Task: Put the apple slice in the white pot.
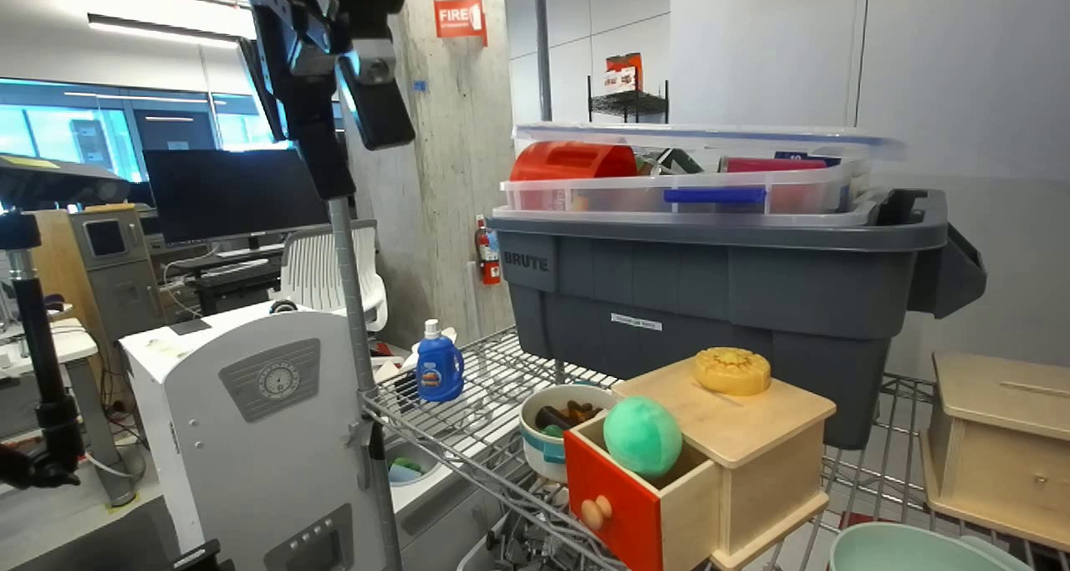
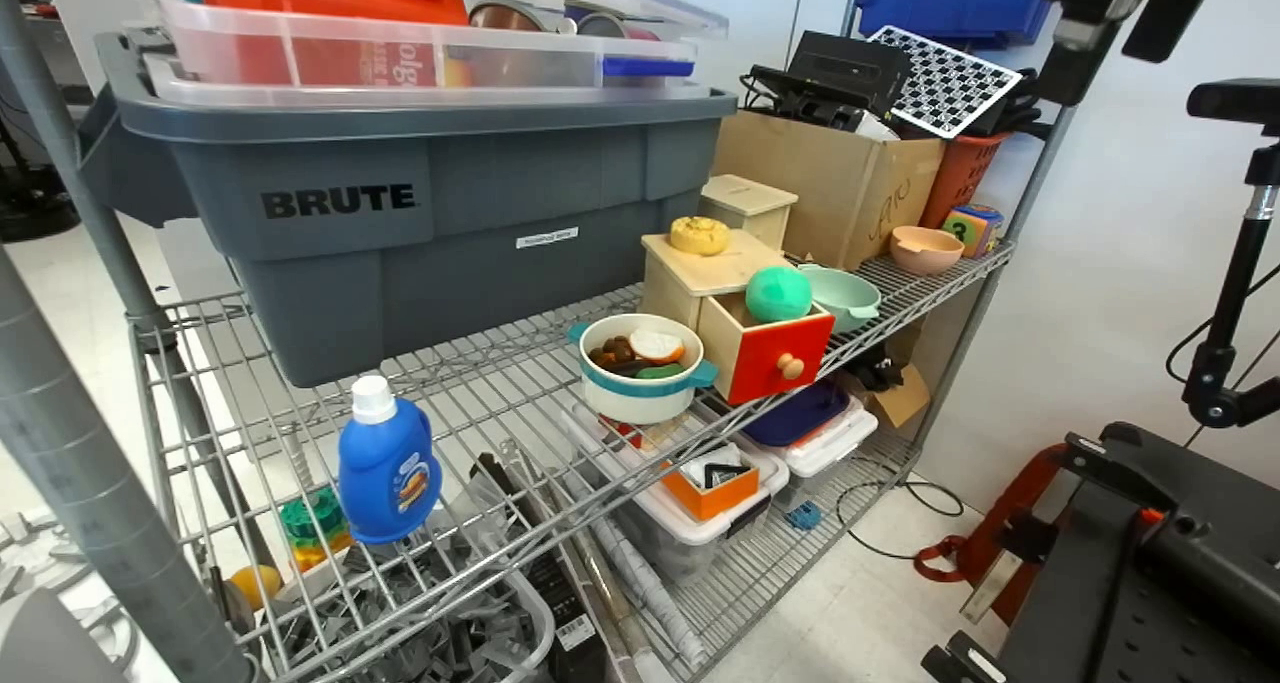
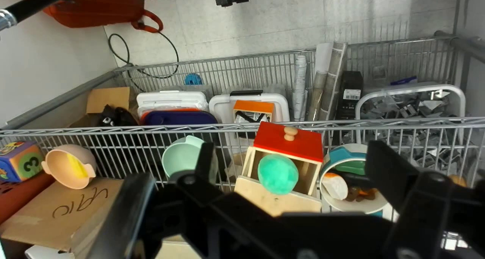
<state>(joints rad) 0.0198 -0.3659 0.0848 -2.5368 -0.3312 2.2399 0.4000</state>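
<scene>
- Claw point(image 3: 292, 154): jaws stood wide apart and empty, high above the wire shelf point(image 3: 113, 129)
- Green ball point(image 3: 278, 174): rested in the open, red-fronted drawer point(image 3: 278, 142), framed between the fingers point(image 3: 384, 171) in the wrist view
- Wooden box point(image 1: 769, 479): housed this drawer and bore a yellow round piece point(image 1: 731, 372); a mint bowl point(image 2: 840, 298) stood near it
- White pot point(image 2: 635, 405), teal-banded: stood upright just beside the drawer, with the grey bin point(image 2: 480, 213) behind
- Apple slice point(image 2: 657, 345): lay inside this pot beside brown pieces point(image 2: 610, 353) and a green piece point(image 2: 660, 371), well below the claw, nearer the finger on the wrist view's right
</scene>
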